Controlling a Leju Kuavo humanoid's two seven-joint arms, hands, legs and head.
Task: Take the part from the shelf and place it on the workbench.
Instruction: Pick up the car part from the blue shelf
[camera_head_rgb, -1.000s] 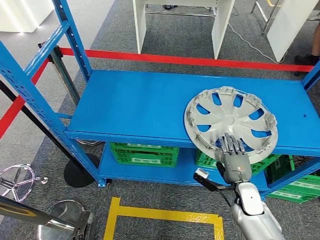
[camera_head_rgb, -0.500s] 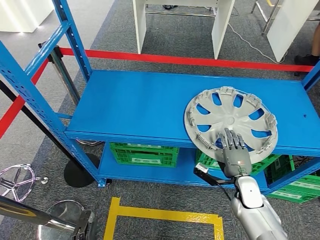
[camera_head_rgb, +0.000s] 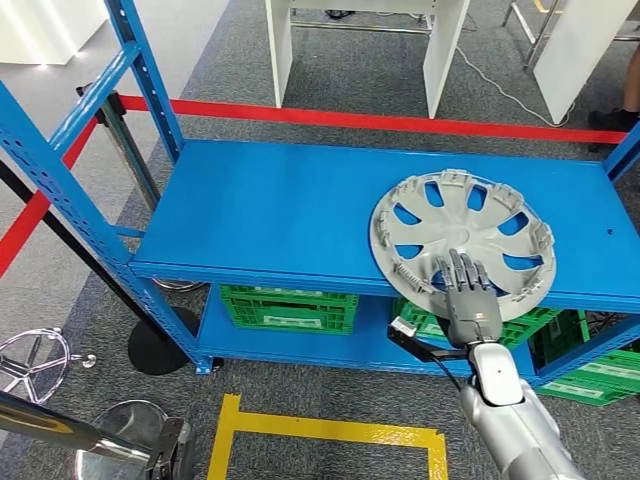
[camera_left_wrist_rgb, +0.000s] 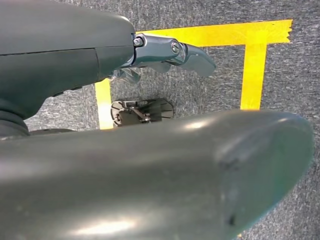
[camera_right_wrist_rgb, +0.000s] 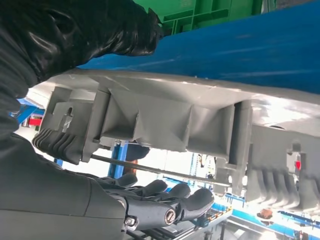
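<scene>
Right hand (camera_head_rgb: 469, 300) open at hubcap (camera_head_rgb: 462, 235) at shelf (camera_head_rgb: 287, 215) front edge, fingers over the overhanging rim, thumb beneath, apparently for lifting.

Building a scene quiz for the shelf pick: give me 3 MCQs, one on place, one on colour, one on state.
1. Where does the hubcap lie?
A. on the blue shelf's top deck, near its front edge
B. on the floor inside the yellow tape
C. in a green crate

2. What colour are the crates under the top deck?
A. red
B. green
C. white

3. What is the right hand doing?
A. hanging beside the body
B. holding the hubcap above the shelf
C. reaching over the hubcap's near rim

Key: 1 A, the hubcap lies on the blue shelf. 2 B, the crates are green. 3 C, the right hand has fingers over the near rim.
</scene>
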